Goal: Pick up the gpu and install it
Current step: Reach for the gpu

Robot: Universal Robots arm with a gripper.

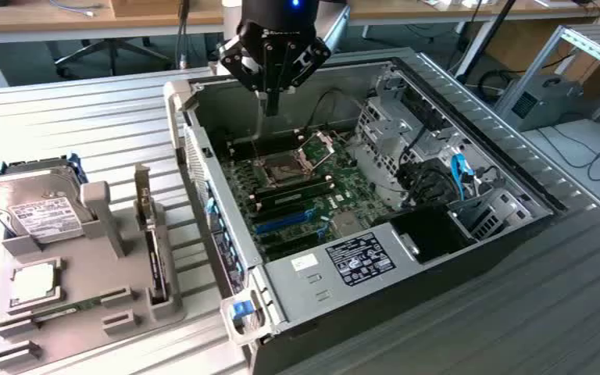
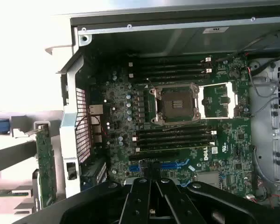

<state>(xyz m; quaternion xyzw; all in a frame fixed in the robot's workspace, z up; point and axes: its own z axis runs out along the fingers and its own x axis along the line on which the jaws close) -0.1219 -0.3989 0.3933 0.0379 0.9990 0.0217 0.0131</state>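
Pincer: pressed together, holding nothing, above the computer case
Gpu: well apart, toward the exterior view's left
Gpu axis: on edge, near to far

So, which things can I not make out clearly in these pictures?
gpu: exterior view, it stands edge-on in the grey holder, faces hidden.
hard drive label: exterior view, print too small.
computer case: exterior view, near corner cut off by the bottom edge.
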